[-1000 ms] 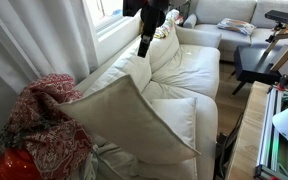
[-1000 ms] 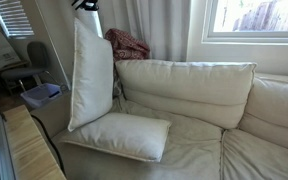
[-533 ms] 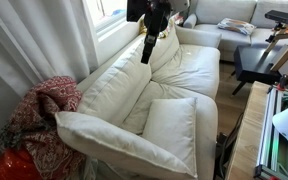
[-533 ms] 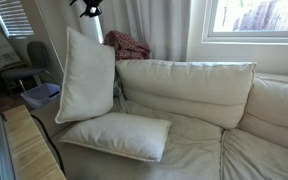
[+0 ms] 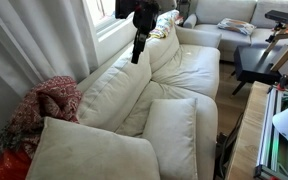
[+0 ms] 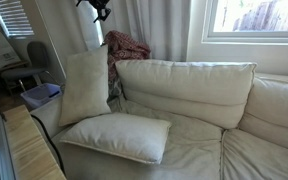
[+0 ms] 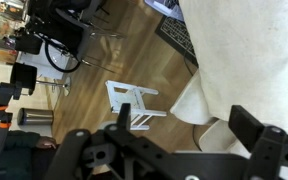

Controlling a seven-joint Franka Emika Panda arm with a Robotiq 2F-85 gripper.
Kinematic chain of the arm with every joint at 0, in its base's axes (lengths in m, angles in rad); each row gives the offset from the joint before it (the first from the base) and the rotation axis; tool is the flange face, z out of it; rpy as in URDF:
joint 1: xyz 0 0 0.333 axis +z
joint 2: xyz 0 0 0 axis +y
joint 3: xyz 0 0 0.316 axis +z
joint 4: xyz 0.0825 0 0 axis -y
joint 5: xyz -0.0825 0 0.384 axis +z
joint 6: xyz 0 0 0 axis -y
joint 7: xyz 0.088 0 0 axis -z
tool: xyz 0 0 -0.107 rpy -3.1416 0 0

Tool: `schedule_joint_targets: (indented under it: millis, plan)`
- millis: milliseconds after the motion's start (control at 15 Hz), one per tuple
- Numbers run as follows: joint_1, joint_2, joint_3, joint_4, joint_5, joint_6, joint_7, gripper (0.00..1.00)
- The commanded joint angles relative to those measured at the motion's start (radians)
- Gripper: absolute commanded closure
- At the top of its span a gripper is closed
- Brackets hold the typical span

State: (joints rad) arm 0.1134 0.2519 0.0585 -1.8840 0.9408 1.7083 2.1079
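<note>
Hand (image 6: 101, 10) hangs spread wide and empty, high above the sofa (image 6: 184, 88), with the propped-up pillow (image 6: 85, 88) well apart at 6 o'clock.

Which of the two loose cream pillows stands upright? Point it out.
The end pillow, nearest the red blanket, stands on edge; the other pillow lies flat on the seat.

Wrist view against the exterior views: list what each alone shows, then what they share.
Wrist view only: a white stool and the empty gap between the fingers. Exterior views only: the sofa, red blanket, window, flat pillow. Shared: the open gripper, the wood floor, and cream fabric, likely the upright pillow.
</note>
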Motion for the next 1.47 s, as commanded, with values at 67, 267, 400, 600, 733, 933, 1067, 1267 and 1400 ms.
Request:
schedule_joint_targets:
  millis: [67,267,400,600,733,933,1067,1267,1400]
  plan:
    - [0.001,0.009,-0.001,0.009,-0.002,-0.003,-0.006,0.00]
    - [0.023,0.088,0.022,0.067,0.013,0.007,-0.024,0.00]
    - [0.062,0.179,0.066,0.135,0.026,0.012,-0.096,0.00]
    - [0.142,0.301,0.098,0.246,-0.040,0.093,-0.192,0.00]
    - [0.196,0.407,0.105,0.349,-0.100,0.144,-0.232,0.00]
    - [0.237,0.522,0.107,0.468,-0.177,0.192,-0.325,0.00]
    - [0.233,0.473,0.117,0.402,-0.151,0.196,-0.301,0.00]
    - [0.233,0.538,0.119,0.476,-0.163,0.196,-0.347,0.00]
    - [0.237,0.554,0.115,0.493,-0.174,0.186,-0.339,0.00]
